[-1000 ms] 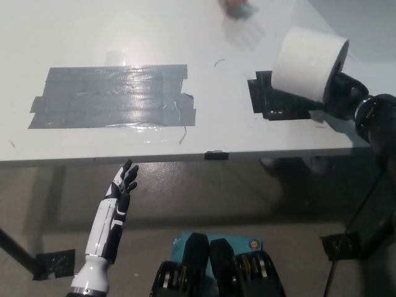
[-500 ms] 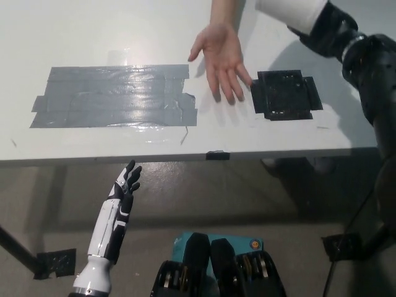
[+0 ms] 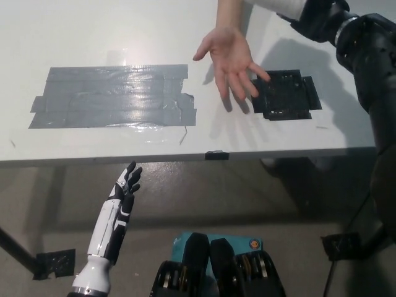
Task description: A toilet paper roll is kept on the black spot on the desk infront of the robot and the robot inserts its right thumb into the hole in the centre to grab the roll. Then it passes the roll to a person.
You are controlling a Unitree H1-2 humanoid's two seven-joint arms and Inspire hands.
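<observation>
Only a white sliver of the toilet paper roll [image 3: 283,6] shows at the picture's top edge. My black right hand [image 3: 318,18] is shut on it, raised high at the top right above the desk. The black spot [image 3: 286,94] on the desk lies bare, below and left of that hand. A person's hand [image 3: 229,59] reaches in from the top, palm up with fingers spread, just left of the black spot and below the roll. My white left hand [image 3: 127,185] rests open below the desk's front edge at the lower left.
A large patch of grey tape [image 3: 111,96] covers the left half of the white desk [image 3: 93,37]. A small black tab [image 3: 216,154] sits on the desk's front edge. Dark floor lies below the desk.
My right hand has lifted the roll off the black spot, up and away to the top edge. A person's open hand has come in beside the spot. My left hand has stayed put.
</observation>
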